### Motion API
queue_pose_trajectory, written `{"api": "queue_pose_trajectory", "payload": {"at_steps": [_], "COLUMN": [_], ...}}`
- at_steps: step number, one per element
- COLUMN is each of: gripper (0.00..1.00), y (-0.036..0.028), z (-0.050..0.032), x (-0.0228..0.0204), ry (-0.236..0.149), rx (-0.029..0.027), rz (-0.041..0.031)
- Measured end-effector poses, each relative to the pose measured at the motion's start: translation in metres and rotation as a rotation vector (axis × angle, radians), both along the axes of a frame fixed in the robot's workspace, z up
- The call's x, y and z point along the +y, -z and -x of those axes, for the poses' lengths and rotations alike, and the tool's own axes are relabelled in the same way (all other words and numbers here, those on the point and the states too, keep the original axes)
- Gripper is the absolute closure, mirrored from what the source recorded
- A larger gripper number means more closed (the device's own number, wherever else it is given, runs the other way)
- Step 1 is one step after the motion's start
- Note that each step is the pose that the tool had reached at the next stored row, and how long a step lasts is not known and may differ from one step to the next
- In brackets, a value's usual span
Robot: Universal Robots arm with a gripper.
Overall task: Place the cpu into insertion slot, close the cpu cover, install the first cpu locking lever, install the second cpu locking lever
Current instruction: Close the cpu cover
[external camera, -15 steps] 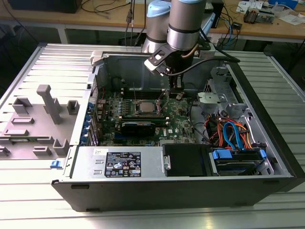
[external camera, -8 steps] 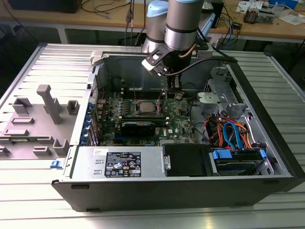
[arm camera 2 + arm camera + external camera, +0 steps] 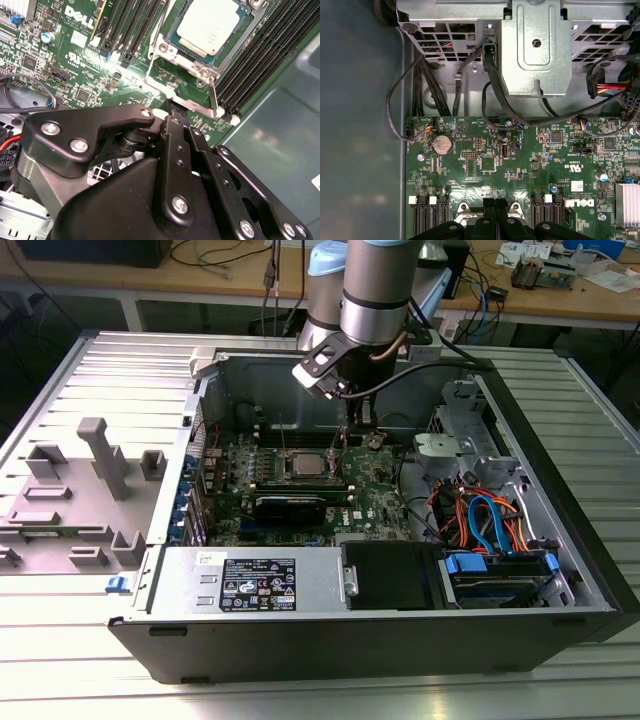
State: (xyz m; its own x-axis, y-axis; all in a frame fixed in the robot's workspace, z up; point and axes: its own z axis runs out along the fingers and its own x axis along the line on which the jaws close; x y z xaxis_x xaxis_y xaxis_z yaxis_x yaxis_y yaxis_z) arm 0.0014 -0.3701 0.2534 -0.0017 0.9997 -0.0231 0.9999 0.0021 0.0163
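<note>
Nearest me in the exterior view is the open computer case [image 3: 330, 650], lying on the ribbed metal tabletop [image 3: 80, 680]. Its power supply [image 3: 255, 585] runs along the front edge, with blue and orange cables [image 3: 485, 525] toward the exterior view's right. Behind those lies the green motherboard [image 3: 375, 495], carrying a long black card [image 3: 290, 506].

Just past the card is the cpu [image 3: 303, 465], silvery top up, seated flat in the insertion slot [image 3: 165, 48]. My hand [image 3: 346, 443] hangs from the arm [image 3: 375, 290], low over the board. It is just beside the cpu, on the exterior view's right of it.

In both wrist views the black fingers [image 3: 488, 212] are drawn narrow, side by side, and I see nothing between them. In the second wrist view the fingertips sit at the slot's metal rim, apart from the chip. A thin metal lever [image 3: 214, 97] stands tilted close by. I cannot tell whether the fingertips touch the rim.

Farthest back, a wooden workbench [image 3: 230, 280] crosses behind the case
</note>
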Motion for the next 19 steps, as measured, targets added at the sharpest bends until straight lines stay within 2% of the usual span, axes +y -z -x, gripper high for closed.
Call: {"api": "queue_pose_trajectory", "payload": {"at_steps": [19], "gripper": [0.89], "y": [0.0002], "z": [0.0101], "x": [0.0], "ry": [0.0], "rx": [0.0], "rz": [0.0002]}}
